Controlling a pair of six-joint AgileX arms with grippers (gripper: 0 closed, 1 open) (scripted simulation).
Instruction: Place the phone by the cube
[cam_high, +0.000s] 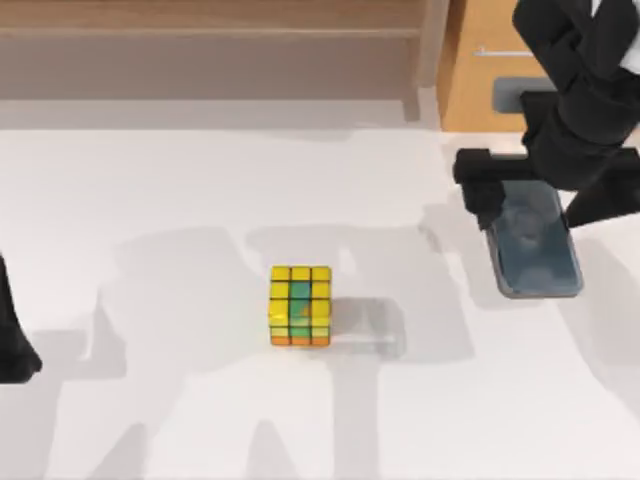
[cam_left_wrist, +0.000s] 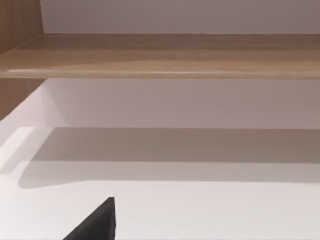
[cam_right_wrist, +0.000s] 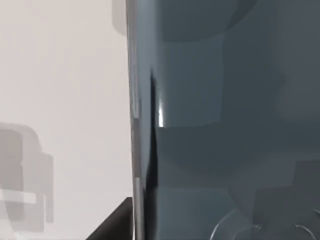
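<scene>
right claw (cam_high: 520, 195): at far-right part of the surface in top view, down over the far end of the phone; 1 dark finger seen on the phone's left edge, the other side hidden by the arm. Can't tell if it's clamped on the phone or just around it.
right arm (cam_high: 585, 110): black, comes in from top-right corner of top view, covers the phone's far end.
phone (cam_high: 535, 245): flat, glossy dark blue-grey face up, silvery edge, long axis running far-to-near, near end a bit toward the right. In right wrist view the glossy face (cam_right_wrist: 225, 120) sits very close, silvery edge running along it, white surface beside it.
cube (cam_high: 300, 305): 3x3, mostly yellow w/ green + orange squares, black grid; sits upright on the surface near centre, well apart from the phone, to its left and nearer the front.
surface (cam_high: 150, 200): white, w/ soft grey shadows of the arms.
left arm (cam_high: 15, 335): parked at left edge of top view, only a black bit seen.
left claw: a black tip (cam_left_wrist: 97, 222) in left wrist view, over bare white surface; can't tell its state.
background: wooden shelf (cam_left_wrist: 160, 55) beyond the far edge of the surface.
</scene>
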